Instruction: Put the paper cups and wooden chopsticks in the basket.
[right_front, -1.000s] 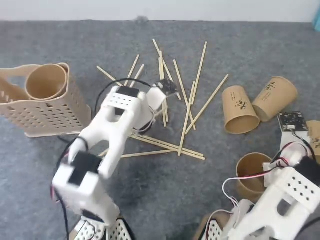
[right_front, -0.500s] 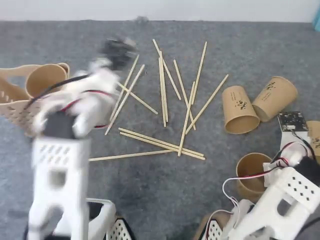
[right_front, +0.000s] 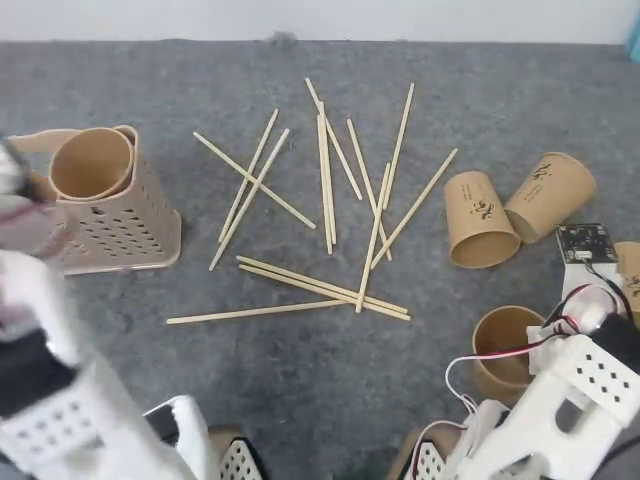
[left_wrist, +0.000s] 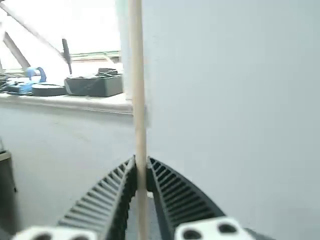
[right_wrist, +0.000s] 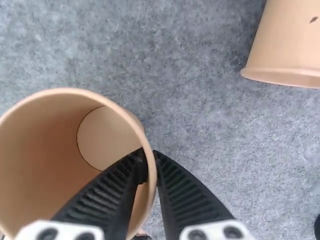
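The left gripper (left_wrist: 141, 167) has its jaws closed on one held chopstick (left_wrist: 137, 75), which stands upright between them, up off the counter with a white wall behind it. The right gripper (right_wrist: 148, 159) has its jaws clamped on the wall of the held cup (right_wrist: 45, 150), one jaw inside the rim and one outside. In the high view the held cup (right_front: 495, 335) stands upright on the grey counter (right_front: 300, 400), close to the right arm (right_front: 580, 390).

Five cups show. Besides the held one, a basket cup (right_front: 90, 165) sits mouth up in the one basket (right_front: 120, 225) at the counter's left side; whether another is nested under it I cannot tell. Two side cups (right_front: 480, 222) lie on their sides just beside each other at the right, near the held cup but apart from it. An edge cup (right_front: 630, 265) shows partly at the right border.

About twelve loose chopsticks (right_front: 325, 180) lie crossed in the counter's middle, between the basket and the side cups. Where they overlap, the count is unsure.
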